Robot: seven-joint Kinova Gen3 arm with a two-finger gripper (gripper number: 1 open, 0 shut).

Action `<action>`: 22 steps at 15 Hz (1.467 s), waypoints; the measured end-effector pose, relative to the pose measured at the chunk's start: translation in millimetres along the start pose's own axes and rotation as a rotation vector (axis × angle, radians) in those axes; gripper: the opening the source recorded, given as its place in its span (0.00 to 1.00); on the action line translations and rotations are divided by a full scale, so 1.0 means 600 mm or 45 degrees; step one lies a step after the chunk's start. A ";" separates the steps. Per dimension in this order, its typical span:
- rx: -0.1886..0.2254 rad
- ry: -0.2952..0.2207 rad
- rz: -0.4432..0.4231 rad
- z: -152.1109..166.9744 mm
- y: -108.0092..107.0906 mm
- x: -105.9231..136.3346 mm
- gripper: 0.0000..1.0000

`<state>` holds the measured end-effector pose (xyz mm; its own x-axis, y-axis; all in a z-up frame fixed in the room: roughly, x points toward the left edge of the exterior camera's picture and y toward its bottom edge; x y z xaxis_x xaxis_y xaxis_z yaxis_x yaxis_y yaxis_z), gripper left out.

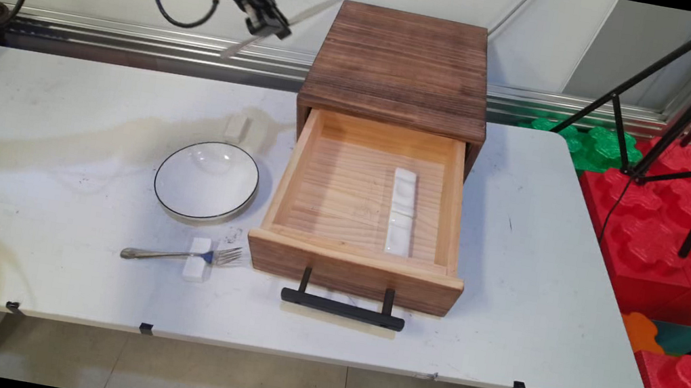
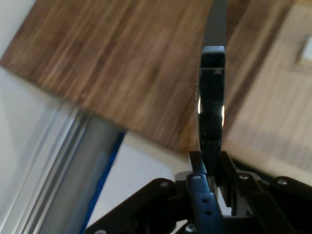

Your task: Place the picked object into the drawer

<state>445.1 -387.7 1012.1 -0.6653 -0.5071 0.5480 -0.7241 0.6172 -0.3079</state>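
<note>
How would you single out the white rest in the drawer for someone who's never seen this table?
Find the wooden box at the table's back; its drawer is pulled open. The long white ceramic rest lies alone inside, right of middle, unlike the small white rest under the fork outside.

The tool [image 2: 210,170] grips a knife [image 2: 211,112] by its handle, its fingers pressed against it on both sides, the blade rising to the picture's top edge. Behind the knife lies the dark top of a wooden box [image 2: 122,68]. A lighter wooden drawer [image 2: 278,122] shows at right, a white piece [image 2: 306,49] in it.
</note>
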 end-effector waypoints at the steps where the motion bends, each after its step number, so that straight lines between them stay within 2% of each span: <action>1: -0.024 0.005 0.022 -0.002 0.020 0.014 0.00; 7: -0.129 -0.001 0.117 0.009 0.113 0.068 0.00; 12: -0.197 -0.010 0.174 0.047 0.181 0.113 0.00; 16: -0.239 -0.002 0.242 0.089 0.207 0.141 0.00; 22: -0.296 0.011 0.313 0.160 0.213 0.160 0.00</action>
<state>271.4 -415.2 950.7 -0.8124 -0.3216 0.4864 -0.4807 0.8415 -0.2465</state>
